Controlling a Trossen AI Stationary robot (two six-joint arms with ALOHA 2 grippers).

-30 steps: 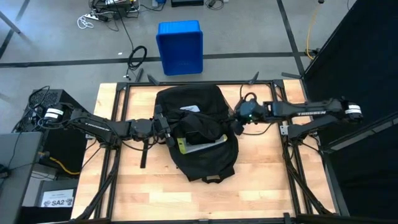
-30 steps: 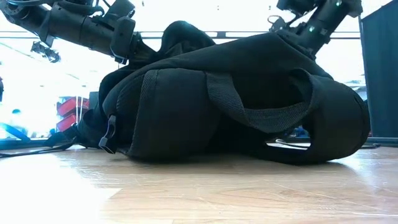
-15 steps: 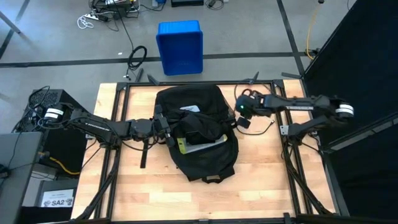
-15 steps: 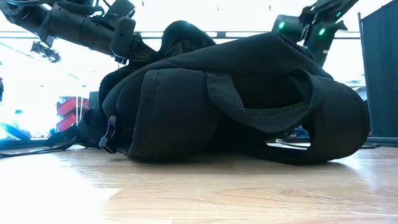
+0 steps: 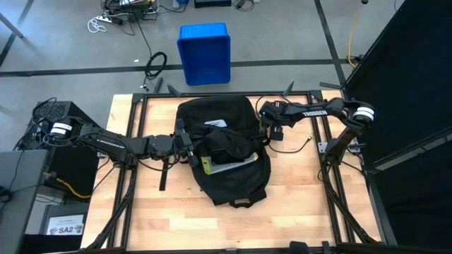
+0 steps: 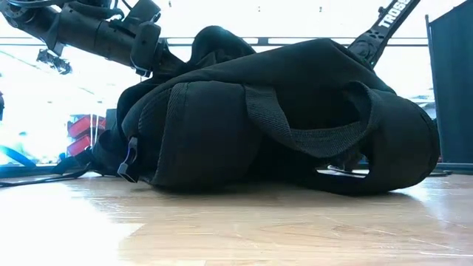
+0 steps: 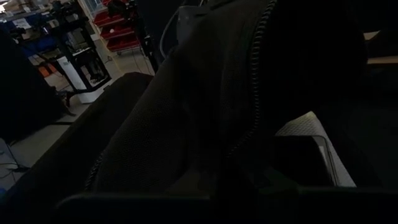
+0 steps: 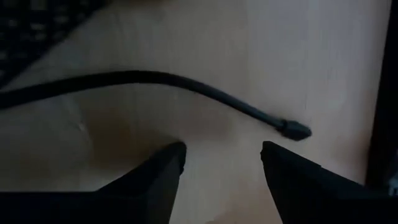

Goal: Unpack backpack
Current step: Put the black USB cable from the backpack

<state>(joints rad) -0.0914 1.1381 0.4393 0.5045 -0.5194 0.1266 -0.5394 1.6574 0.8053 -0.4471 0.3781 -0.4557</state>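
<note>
Both grippers are seen at the backpack, which lies in the middle of the wooden table. From above, the left gripper is found at the bag's left edge, its fingers pressed together against the black fabric; whether the cloth is pinched between them cannot be told. The right gripper is seen near the bag's upper right corner, just off the fabric. Its state is settled only by the right wrist view, where the two dark fingers stand apart with nothing between them, above bare wood and a thin black cord ending in a small tip.

Inside the open bag, a pale flat object with a yellow-green edge is shown only from above; in the left wrist view it appears as a light, textured slab beside a zipper line. What else is held inside cannot be made out.

At table height the opening is hidden: only the bag's bulging side, a looped strap and a buckle are shown.

On the floor beyond the table, a blue bin is seen from above.
</note>
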